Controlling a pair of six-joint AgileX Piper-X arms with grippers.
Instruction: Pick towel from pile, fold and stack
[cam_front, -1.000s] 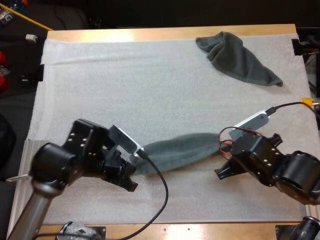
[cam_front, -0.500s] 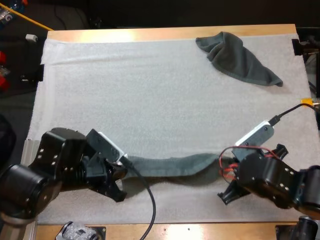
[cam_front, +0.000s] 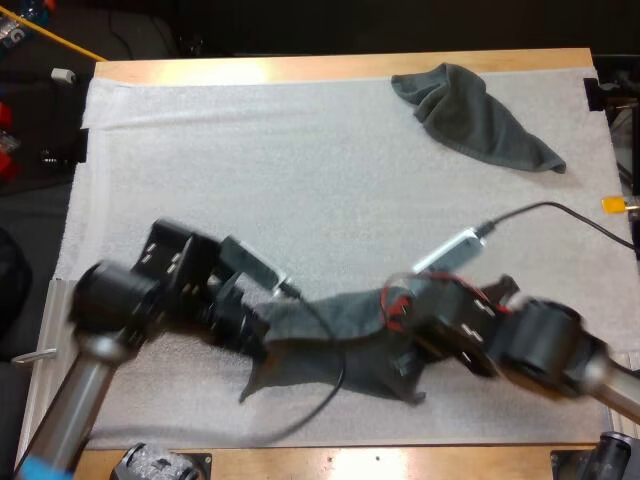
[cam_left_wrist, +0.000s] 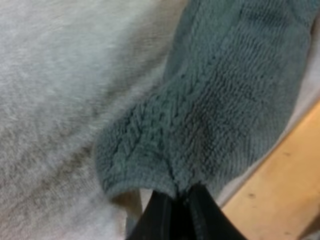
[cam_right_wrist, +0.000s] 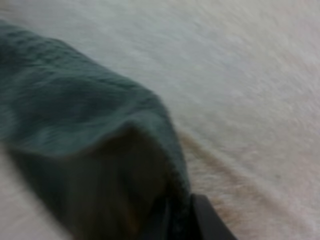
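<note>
Stretched towel (cam_front: 340, 335): dark grey-green, ribbed weave. Hangs over the near half of the white mat (cam_front: 300, 180), between the two tools. Long axis crosswise on the counter (cam_front: 300, 68), left to right, rising slightly toward the right end. Middle bunched and sagging. Two loose corners spread toward the near edge of the mat, one below each held end. Lifted off the mat at both held ends.

Left tool (cam_front: 262, 332): at the towel's left end. In the left wrist view (cam_left_wrist: 182, 197), black fingers (cam_left_wrist: 157, 215) pressed nearly together, pinching a folded hem of the towel (cam_left_wrist: 215, 115). Mat (cam_left_wrist: 60, 75) beneath, bare wood of the counter (cam_left_wrist: 285, 185) just beside the cloth.

Right tool (cam_front: 405, 345): at the towel's right end. In the right wrist view (cam_right_wrist: 182, 210), fingers (cam_right_wrist: 207, 220) closed on a rounded fold of the towel (cam_right_wrist: 75, 130), cloth draped over and away from the tips. Mat (cam_right_wrist: 250, 75) beyond.

Crumpled towel (cam_front: 475, 115): same dark grey-green, at the far right of the mat, well apart from both tools. Heaped at its far left end, tapering to a point toward the right and nearer side. Touched by neither tool.
</note>
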